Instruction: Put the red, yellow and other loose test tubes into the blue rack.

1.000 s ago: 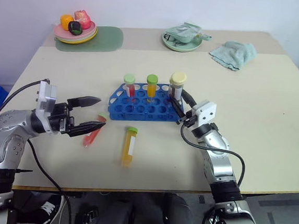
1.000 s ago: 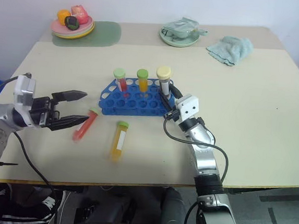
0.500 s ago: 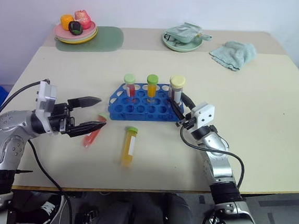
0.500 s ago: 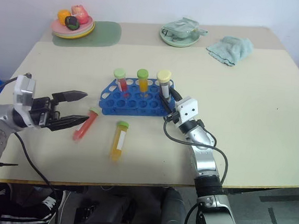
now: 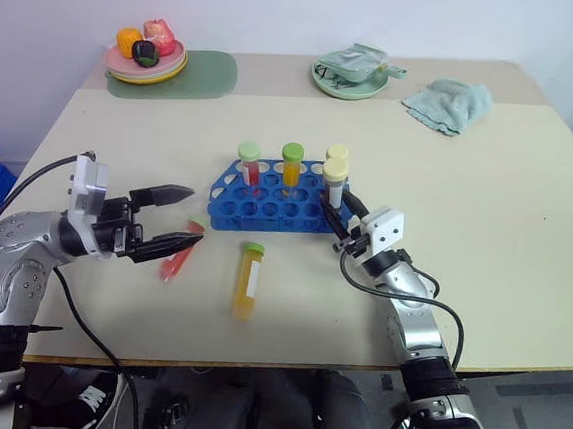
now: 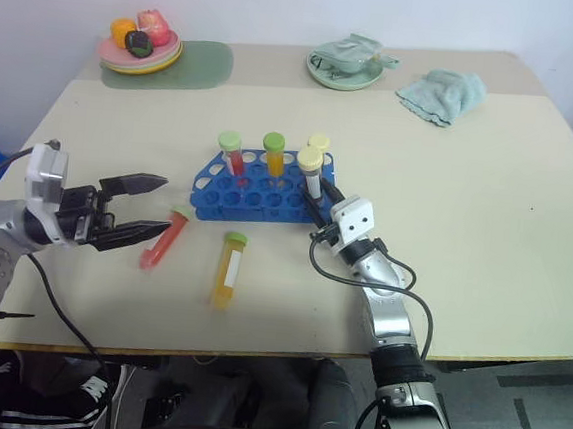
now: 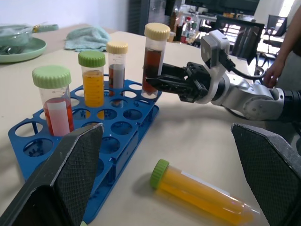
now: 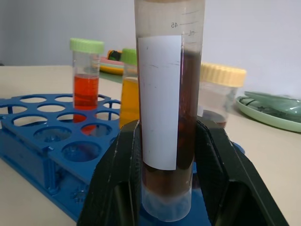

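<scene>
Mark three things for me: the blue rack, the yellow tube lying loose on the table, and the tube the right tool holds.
blue rack (image 5: pixel 228 212), left eye view, front-left edge.
yellow tube (image 5: pixel 247 283), left eye view, mid-body.
dark brownish-red tube (image 8: pixel 162 108), right wrist view, white label.

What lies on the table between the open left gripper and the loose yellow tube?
In the left eye view, the loose red tube lies there, just off the left gripper and left of the yellow tube; bare table separates the two tubes.
</scene>
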`<state>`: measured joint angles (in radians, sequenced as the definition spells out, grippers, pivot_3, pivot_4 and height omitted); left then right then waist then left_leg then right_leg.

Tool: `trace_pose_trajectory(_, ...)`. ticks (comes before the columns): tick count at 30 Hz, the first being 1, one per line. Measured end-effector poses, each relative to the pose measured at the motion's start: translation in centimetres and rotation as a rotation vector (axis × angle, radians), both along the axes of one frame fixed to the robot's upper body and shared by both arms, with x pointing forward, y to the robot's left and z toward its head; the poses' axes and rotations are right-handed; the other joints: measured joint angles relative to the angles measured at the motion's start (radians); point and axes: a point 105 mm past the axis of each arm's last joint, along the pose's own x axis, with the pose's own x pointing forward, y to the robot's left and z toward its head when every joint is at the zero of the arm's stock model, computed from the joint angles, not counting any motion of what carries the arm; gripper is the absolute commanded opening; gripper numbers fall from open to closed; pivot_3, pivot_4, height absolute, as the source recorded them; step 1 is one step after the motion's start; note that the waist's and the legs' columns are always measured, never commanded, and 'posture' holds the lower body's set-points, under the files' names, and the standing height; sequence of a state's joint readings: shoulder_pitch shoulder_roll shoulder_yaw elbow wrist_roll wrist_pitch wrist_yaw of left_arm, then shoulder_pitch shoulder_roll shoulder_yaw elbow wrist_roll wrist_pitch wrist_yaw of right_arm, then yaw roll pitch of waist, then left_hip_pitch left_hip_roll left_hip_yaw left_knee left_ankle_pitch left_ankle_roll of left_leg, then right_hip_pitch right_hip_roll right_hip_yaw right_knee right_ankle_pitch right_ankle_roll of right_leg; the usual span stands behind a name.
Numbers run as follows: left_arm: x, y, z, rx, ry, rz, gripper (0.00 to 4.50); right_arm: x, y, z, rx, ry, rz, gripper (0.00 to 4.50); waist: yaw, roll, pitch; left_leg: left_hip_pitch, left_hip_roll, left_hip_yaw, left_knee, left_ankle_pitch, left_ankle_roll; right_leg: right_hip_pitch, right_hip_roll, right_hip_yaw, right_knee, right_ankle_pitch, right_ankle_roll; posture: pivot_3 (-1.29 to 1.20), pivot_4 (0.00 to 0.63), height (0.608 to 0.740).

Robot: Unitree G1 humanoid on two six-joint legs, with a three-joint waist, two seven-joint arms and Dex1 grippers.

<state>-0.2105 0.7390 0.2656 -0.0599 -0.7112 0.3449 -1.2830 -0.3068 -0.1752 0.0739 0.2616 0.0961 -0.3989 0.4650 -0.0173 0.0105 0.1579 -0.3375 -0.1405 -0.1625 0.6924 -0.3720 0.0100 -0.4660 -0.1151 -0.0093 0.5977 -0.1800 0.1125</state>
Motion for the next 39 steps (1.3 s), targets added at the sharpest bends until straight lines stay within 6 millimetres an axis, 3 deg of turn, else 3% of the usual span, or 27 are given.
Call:
trace_pose_trajectory(6,0.0,0.0,0.1,0.000,-0.002,-0.002,4.50,0.2,0.1,-0.1,-0.005,0.007,0.003,1.33,0.000,0.000,0.000,0.000,0.000,0.000,0.000,0.000,0.000,0.000,0.000,0.000,0.000,0.000,0.000,0.00,0.150,0.740)
trace_pose_trajectory(10,0.1,0.0,0.2,-0.001,-0.007,-0.001,4.50,0.2,0.1,-0.5,0.010,0.052,0.028,2.82,-0.002,0.000,0.000,0.000,0.000,0.000,0.000,0.000,0.000,0.000,0.000,0.000,0.000,0.000,0.000,0.00,0.150,0.740)
trace_pose_trajectory(13,0.1,0.0,0.2,-0.001,-0.008,0.004,4.50,0.3,0.0,-0.6,0.015,0.058,0.029,4.42,-0.001,0.000,0.000,0.000,0.000,0.000,0.000,0.000,0.000,0.000,0.000,0.000,0.000,0.000,0.000,0.00,0.150,0.740)
trace_pose_trajectory(20,0.3,0.0,0.2,-0.003,-0.009,0.017,4.50,0.5,-0.3,-0.2,0.015,0.057,0.021,4.47,-0.001,0.000,0.000,0.000,0.000,0.000,0.000,0.000,0.000,0.000,0.000,0.000,0.000,0.000,0.000,0.00,0.150,0.740)
trace_pose_trajectory(27,0.3,0.0,0.1,-0.005,0.008,0.023,4.50,0.2,-2.0,1.9,-0.011,0.026,0.050,4.47,0.001,0.000,0.000,0.000,0.000,0.000,0.000,0.000,0.000,0.000,0.000,0.000,0.000,0.000,0.000,0.00,0.150,0.740)
trace_pose_trajectory(34,-0.5,-0.1,-0.1,0.047,0.034,-0.007,4.50,-1.8,-3.7,3.8,-0.063,0.061,0.161,4.47,0.005,0.000,0.000,0.000,0.000,0.000,0.000,0.000,0.000,0.000,0.000,0.001,0.000,0.000,0.000,0.00,0.150,0.740)
trace_pose_trajectory(39,-0.5,-0.4,0.2,0.055,0.034,-0.007,4.50,-3.6,-4.7,6.3,-0.069,0.093,0.249,4.47,0.008,0.000,0.000,-0.001,0.000,0.000,0.000,0.000,0.000,0.000,-0.001,0.001,-0.001,0.000,0.000,0.00,0.150,0.740)
